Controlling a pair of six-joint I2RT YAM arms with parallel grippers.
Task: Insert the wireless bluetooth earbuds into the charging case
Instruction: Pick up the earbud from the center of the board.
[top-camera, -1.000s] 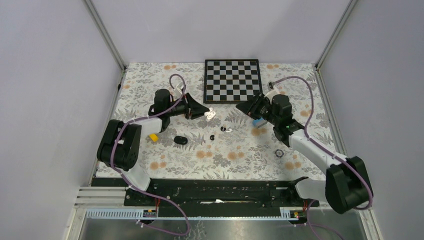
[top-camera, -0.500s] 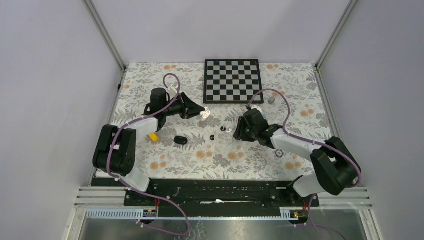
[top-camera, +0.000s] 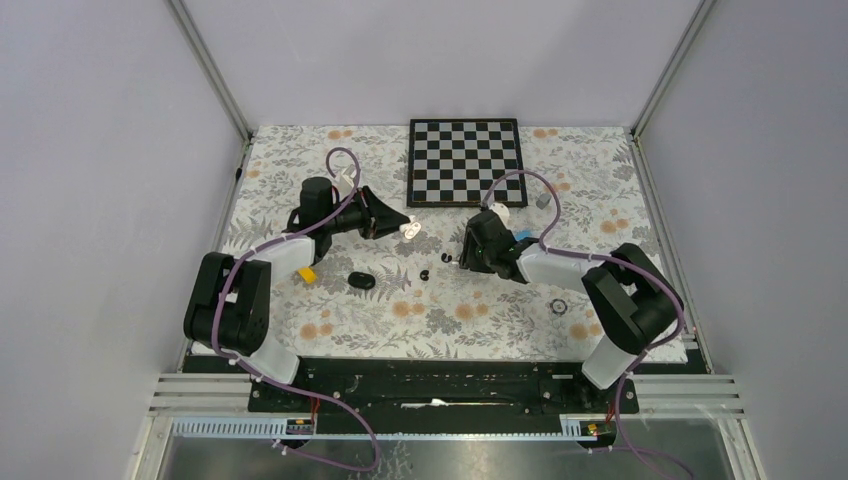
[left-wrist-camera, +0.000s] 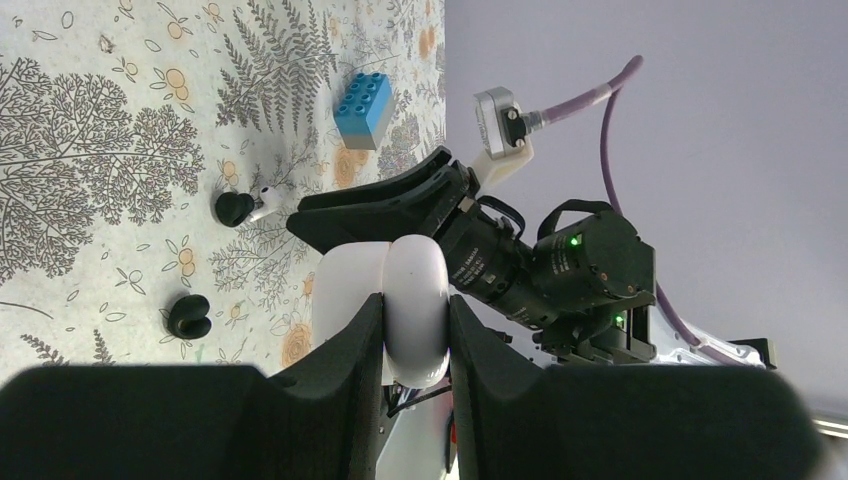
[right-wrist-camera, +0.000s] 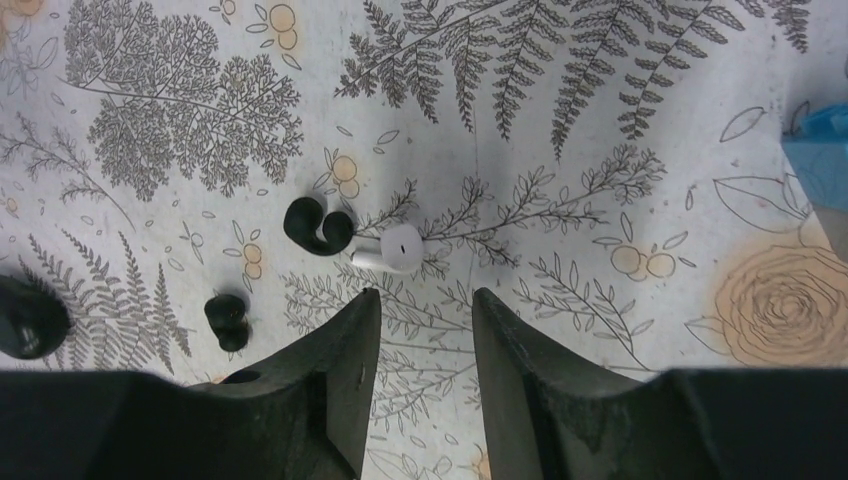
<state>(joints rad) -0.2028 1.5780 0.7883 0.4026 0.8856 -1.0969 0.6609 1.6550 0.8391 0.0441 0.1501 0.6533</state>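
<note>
My left gripper (top-camera: 403, 227) is shut on the white charging case (left-wrist-camera: 417, 300), held off the table; a second white half shows beside the gripped half. A white earbud (right-wrist-camera: 392, 248) lies on the floral cloth, touching a black earbud (right-wrist-camera: 318, 226). Another black earbud (right-wrist-camera: 227, 320) lies apart to their left. My right gripper (right-wrist-camera: 425, 295) hovers low just short of the white earbud, open, with nothing between its fingers. From above, the right gripper (top-camera: 462, 254) partly hides the white earbud; both black earbuds (top-camera: 445, 260) (top-camera: 425, 274) show.
A black oval case (top-camera: 362, 281) and a yellow block (top-camera: 308, 273) lie left of the earbuds. A blue brick (left-wrist-camera: 362, 108) sits just behind the right gripper. A small dark ring (top-camera: 558, 305) lies near the right arm. The chessboard (top-camera: 465, 162) is at the back.
The right arm has swung left and down over the earbuds, and its jaws stand wider. The left gripper has drawn slightly back and left with the white case.
</note>
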